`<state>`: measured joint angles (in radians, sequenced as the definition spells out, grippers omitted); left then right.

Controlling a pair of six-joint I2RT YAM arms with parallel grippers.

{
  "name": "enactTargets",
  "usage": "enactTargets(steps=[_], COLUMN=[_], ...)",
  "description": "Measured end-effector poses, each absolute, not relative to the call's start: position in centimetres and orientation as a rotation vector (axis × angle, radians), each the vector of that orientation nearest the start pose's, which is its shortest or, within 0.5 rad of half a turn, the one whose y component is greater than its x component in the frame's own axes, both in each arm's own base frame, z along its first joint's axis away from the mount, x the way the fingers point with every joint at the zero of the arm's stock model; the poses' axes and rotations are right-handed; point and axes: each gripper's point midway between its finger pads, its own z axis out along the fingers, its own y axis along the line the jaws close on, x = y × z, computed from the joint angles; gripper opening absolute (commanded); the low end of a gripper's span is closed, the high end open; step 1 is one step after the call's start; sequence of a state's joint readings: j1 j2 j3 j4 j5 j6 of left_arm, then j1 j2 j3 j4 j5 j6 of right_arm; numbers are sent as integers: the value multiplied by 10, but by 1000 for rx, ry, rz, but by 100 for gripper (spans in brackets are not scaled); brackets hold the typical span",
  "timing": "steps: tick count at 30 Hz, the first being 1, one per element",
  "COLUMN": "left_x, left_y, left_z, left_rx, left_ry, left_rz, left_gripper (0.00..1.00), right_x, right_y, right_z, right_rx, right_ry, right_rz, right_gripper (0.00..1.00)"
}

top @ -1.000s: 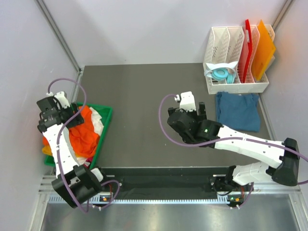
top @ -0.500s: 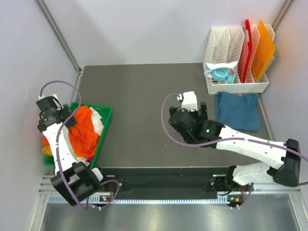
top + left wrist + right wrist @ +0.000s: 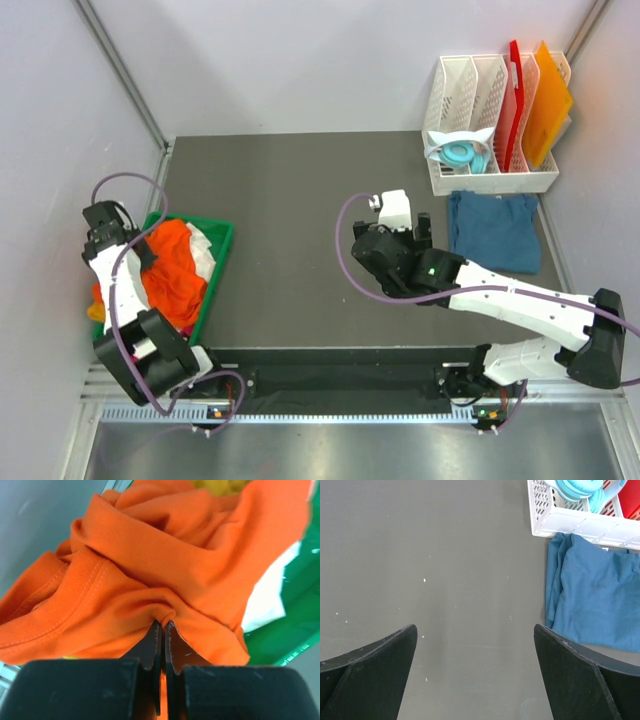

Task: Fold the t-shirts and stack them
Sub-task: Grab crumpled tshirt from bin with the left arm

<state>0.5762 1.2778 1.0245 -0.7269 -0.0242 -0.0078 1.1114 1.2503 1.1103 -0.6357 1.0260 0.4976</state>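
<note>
The left gripper (image 3: 162,625) has its black fingers closed tight on a pinch of the bright orange soft cloth t-shirt (image 3: 165,565), presumably to draw it off the pile; that shirt lies crumpled in the green plastic tray (image 3: 222,262) at the table's left edge; the right gripper (image 3: 474,627) hangs spread wide over the dark grey table (image 3: 445,580), likely waiting to take a corner; the dark teal-blue t-shirt (image 3: 590,605) lies flat by the white slotted rack (image 3: 580,522), seemingly the stack's base.

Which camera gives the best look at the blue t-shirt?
The top external view: almost all of the blue t-shirt shows, lying by the white rack. The right wrist view shows only part, cut off at the frame edge. The left wrist view shows none of it.
</note>
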Motion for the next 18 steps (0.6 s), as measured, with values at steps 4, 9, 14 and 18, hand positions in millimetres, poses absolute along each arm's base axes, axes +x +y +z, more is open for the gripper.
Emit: enactTargets(steps=[4,9,14,18], left_x=[256,286,332,344], left_y=[156,118,23,-59], left_z=[162,284,416,409], left_rx=[-671,-416,-2,237], left_ry=[2362,2088,1852,1888], left_rz=[194,57,-140,-331], left_gripper=[0,0,0,0], right_x=[254,252,253,253], right_y=[197,196,199,199], right_z=[231,224,225,226], right_rx=[-149,-159,-149,-138], right_ry=[1945,1954,1955,1954], right_rz=[-174,-182,-159,-148], right_gripper=[100,100,100,100])
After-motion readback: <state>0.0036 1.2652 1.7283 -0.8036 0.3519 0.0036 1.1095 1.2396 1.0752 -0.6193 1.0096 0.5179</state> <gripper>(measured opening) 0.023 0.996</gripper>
